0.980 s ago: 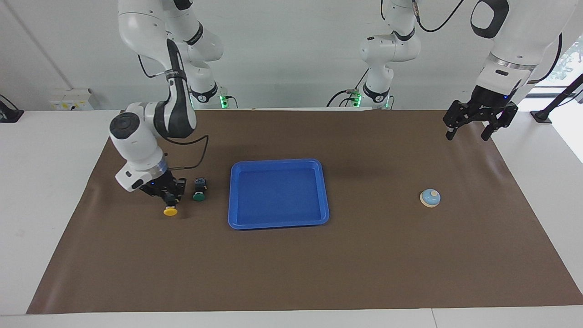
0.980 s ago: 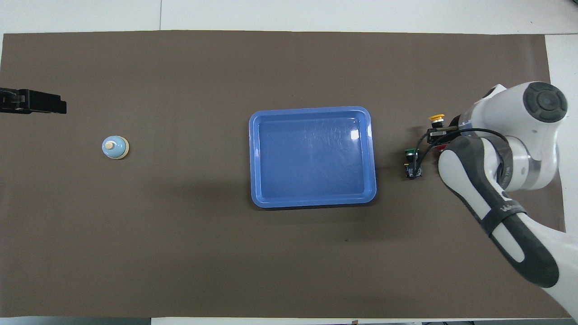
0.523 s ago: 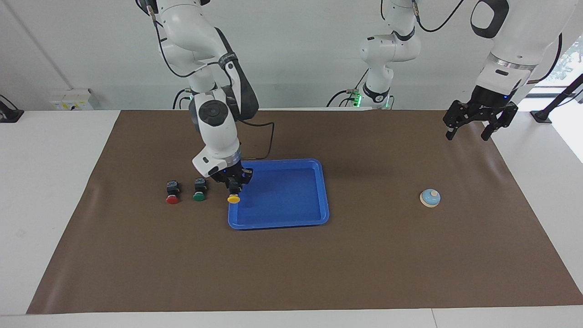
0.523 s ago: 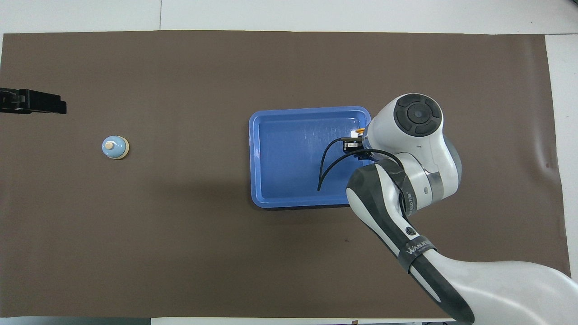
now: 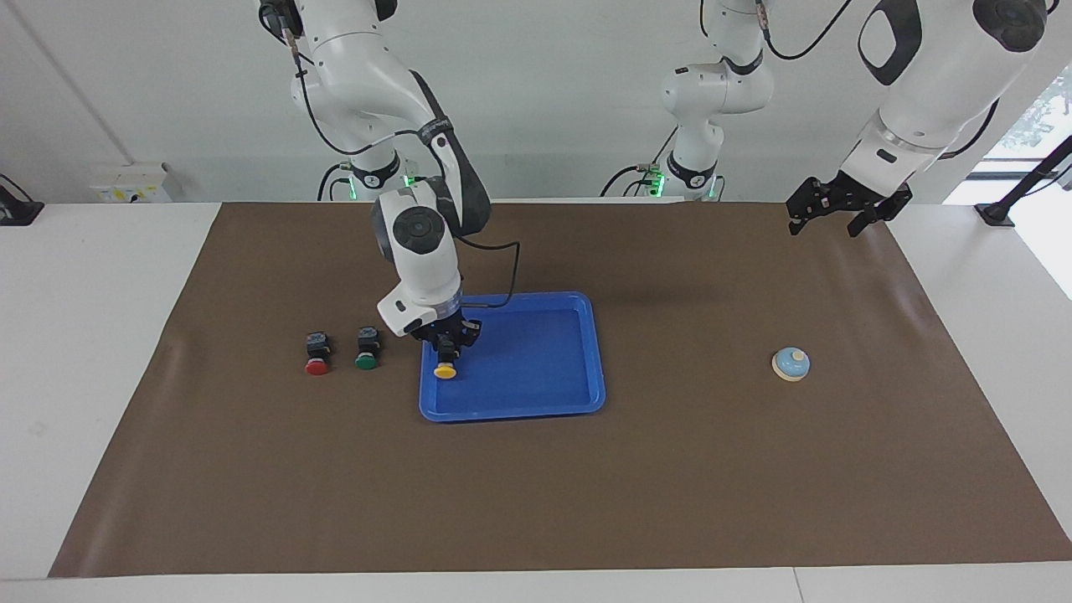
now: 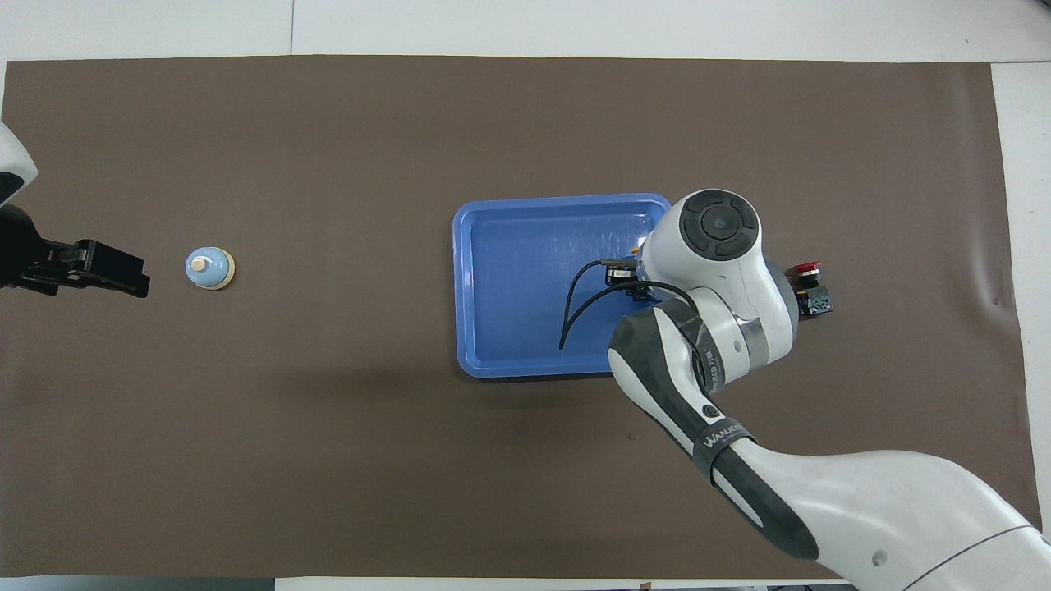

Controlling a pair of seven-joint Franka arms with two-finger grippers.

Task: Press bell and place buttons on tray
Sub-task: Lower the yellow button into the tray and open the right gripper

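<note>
Facing view: right gripper (image 5: pixel 448 347) is clamping the yellow button (image 5: pixel 445 369), cap down, just over the blue tray (image 5: pixel 586 394) at its edge toward the right arm's end. Red button (image 5: pixel 316 358) and green button (image 5: pixel 366 353) are sitting side by side on the brown mat (image 5: pixel 536 494), beside the tray. Bell (image 5: pixel 791 364) is standing alone toward the left arm's end. Left gripper (image 5: pixel 837 219) is hanging in the air over the mat's edge, fingers spread wide.

Overhead view: right arm (image 6: pixel 714 328) is covering the yellow and green buttons; its band is reading "WANJES", partly legible. Red button (image 6: pixel 807 279) is showing beside the arm. Left gripper (image 6: pixel 135 279) is hovering beside the bell (image 6: pixel 210 268).
</note>
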